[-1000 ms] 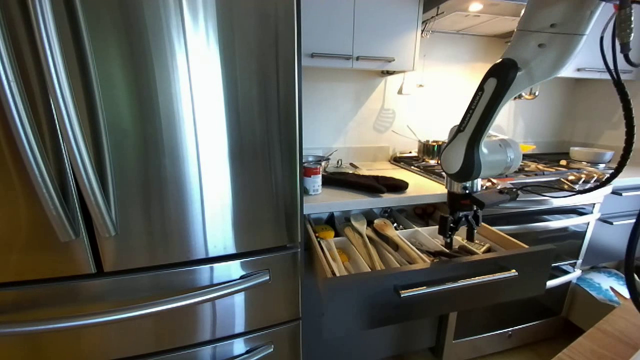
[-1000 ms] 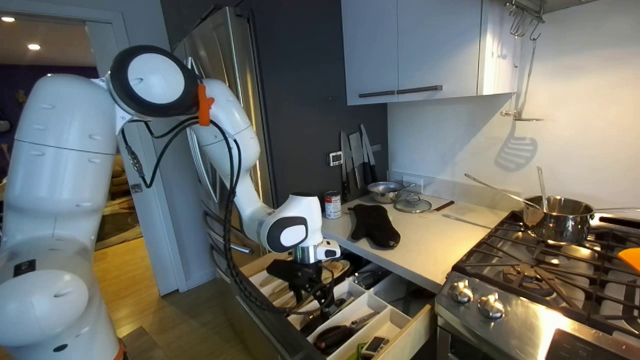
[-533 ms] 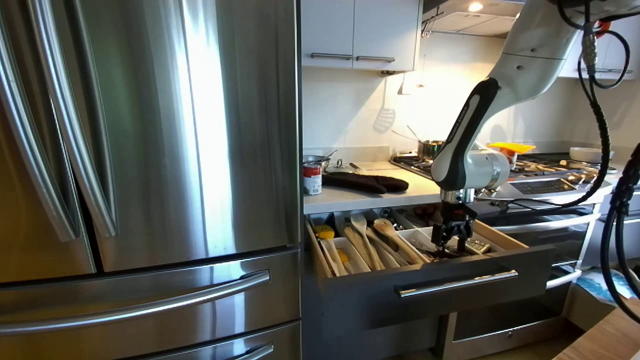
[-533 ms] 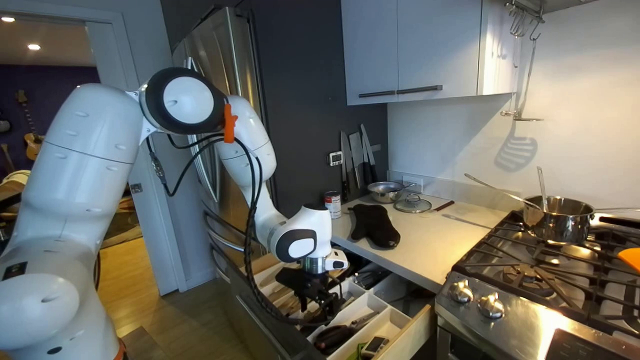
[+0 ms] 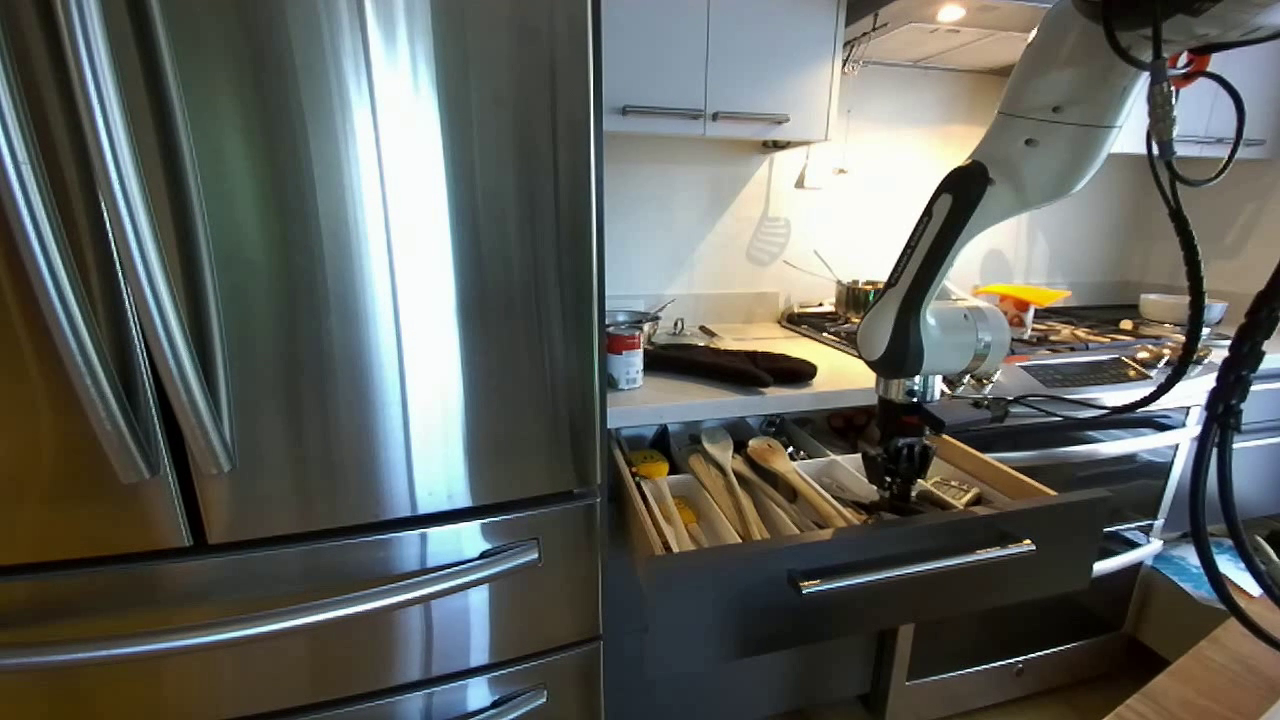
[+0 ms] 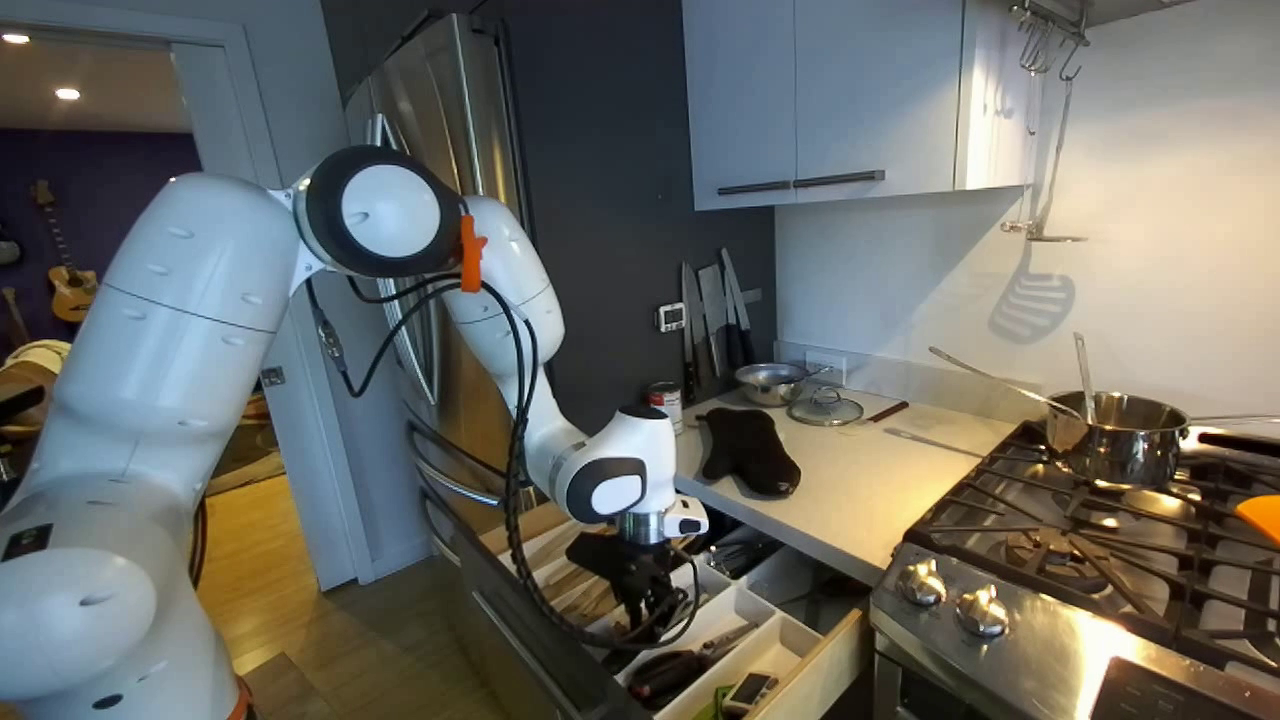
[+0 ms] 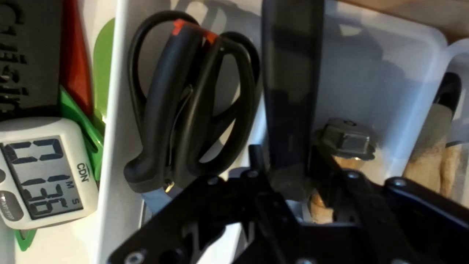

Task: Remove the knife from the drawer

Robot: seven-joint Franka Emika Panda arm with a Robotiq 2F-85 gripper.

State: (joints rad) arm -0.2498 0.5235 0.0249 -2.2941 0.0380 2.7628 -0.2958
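The drawer (image 5: 750,595) is pulled out from under the surface (image 6: 850,470), which gives open room above its front part. There, near the front edge, the fingers (image 7: 326,176) are closing on the knife (image 7: 291,91), inside the drawer. The white bin (image 7: 121,91) beside it contains scissors (image 7: 190,99); a timer (image 7: 40,172) lies in the next section.

Scissors (image 7: 161,110) lie beside the pincer (image 7: 286,157), partly bare tray floor (image 7: 351,84) opposite.
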